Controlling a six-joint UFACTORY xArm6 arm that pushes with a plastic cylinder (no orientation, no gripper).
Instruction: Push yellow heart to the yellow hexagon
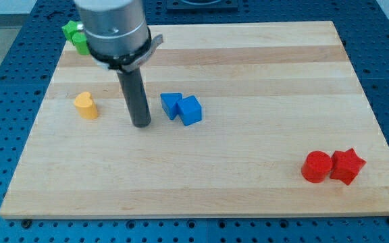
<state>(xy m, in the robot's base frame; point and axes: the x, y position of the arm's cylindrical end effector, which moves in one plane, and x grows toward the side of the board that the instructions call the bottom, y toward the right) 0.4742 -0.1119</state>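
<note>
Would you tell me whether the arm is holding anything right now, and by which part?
Nothing is held: my tip stands clear on the board, between the yellow heart and the blue blocks, touching neither.

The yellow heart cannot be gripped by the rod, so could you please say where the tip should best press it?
My tip stands apart, to the view's right of the yellow heart. No yellow hexagon shows, so the push side cannot be settled. Probably press a side wall, centred, since its rounded lobes could make it spin off.

Open board lies between the yellow heart [86,105] and two touching blue blocks [182,108].
</note>
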